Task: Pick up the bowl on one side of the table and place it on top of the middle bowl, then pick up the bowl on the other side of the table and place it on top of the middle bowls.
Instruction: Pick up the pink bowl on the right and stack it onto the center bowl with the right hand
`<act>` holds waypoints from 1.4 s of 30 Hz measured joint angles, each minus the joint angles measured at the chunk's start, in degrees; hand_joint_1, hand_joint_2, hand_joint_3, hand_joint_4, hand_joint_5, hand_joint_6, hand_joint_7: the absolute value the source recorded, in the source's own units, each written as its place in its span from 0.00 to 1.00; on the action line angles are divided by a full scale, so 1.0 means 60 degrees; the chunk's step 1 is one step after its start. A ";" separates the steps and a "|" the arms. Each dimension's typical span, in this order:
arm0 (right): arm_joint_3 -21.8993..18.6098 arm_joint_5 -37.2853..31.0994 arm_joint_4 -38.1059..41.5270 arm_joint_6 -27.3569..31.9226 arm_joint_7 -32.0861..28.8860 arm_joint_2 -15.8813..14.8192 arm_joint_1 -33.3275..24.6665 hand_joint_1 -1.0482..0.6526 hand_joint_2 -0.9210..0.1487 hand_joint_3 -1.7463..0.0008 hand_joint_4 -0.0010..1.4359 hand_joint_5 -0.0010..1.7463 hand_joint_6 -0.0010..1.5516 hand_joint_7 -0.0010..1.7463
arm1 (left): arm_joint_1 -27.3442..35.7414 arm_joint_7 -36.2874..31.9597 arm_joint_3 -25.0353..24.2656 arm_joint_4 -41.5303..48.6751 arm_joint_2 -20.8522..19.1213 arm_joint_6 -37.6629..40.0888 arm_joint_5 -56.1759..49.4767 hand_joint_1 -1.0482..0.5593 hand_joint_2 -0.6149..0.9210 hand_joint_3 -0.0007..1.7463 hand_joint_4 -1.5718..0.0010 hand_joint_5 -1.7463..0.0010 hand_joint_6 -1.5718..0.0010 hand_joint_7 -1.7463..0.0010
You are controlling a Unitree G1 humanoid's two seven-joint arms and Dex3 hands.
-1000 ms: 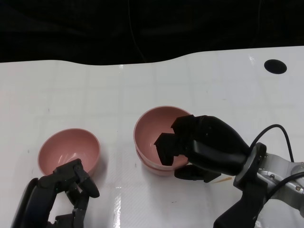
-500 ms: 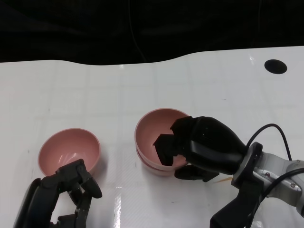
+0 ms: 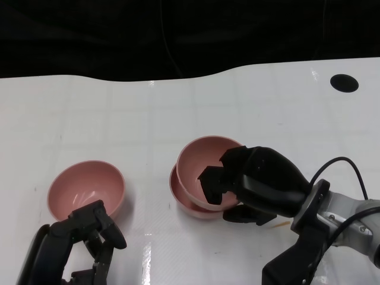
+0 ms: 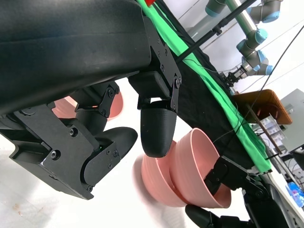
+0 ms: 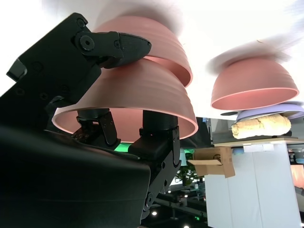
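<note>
Head view: right hand point(image 3: 252, 187) grips the near rim of the top bowl point(image 3: 208, 166), sitting tilted in the middle bowl point(image 3: 190, 205) at tabletop point(image 3: 267, 101) centre. Side bowl point(image 3: 86, 189) lies just ahead of the left hand point(image 3: 89, 237), the nearer hand; fingers curled, holding nothing. Left wrist view: left hand point(image 4: 109, 142) empty, stack beyond it. Right wrist view: fingers point(image 5: 114, 47) clamp the top bowl's wall point(image 5: 128, 95).
</note>
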State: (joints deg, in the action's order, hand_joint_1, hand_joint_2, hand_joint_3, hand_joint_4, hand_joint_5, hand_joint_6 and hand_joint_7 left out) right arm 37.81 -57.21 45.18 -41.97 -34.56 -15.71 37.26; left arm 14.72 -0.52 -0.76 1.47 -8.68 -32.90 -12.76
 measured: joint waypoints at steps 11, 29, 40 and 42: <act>0.0324 -0.0014 0.0423 0.0153 -0.0205 0.0092 0.0153 0.52 0.27 0.58 0.63 1.00 0.39 1.00 | -0.0007 0.0000 0.0001 0.0010 -0.0009 -0.0037 -0.0005 0.62 0.68 0.76 0.48 0.05 0.51 0.15; 0.0603 -0.0196 0.0611 0.0373 -0.0402 0.0259 0.0214 0.52 0.24 0.62 0.62 1.00 0.40 1.00 | -0.0007 0.0001 0.0013 -0.0042 -0.0008 0.0027 -0.0005 0.62 0.68 0.76 0.49 0.04 0.51 0.14; 0.0823 -0.0211 0.0981 0.0353 -0.0652 0.0366 0.0309 0.52 0.18 0.65 0.59 1.00 0.38 1.00 | -0.0012 0.0000 0.0026 -0.0010 -0.0008 -0.0029 -0.0007 0.61 0.67 0.77 0.49 0.05 0.51 0.14; 0.0826 -0.0185 0.1104 0.0224 -0.0657 0.0374 0.0321 0.51 0.17 0.66 0.58 1.00 0.38 1.00 | -0.0013 0.0000 0.0030 -0.0010 -0.0008 -0.0029 -0.0009 0.61 0.67 0.77 0.49 0.04 0.51 0.14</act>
State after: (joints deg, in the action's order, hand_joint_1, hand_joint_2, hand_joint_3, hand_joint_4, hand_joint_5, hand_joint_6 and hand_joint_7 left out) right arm 42.77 -58.32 51.80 -40.62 -38.50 -13.47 39.19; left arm 14.64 -0.52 -0.58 1.41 -8.72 -33.07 -12.82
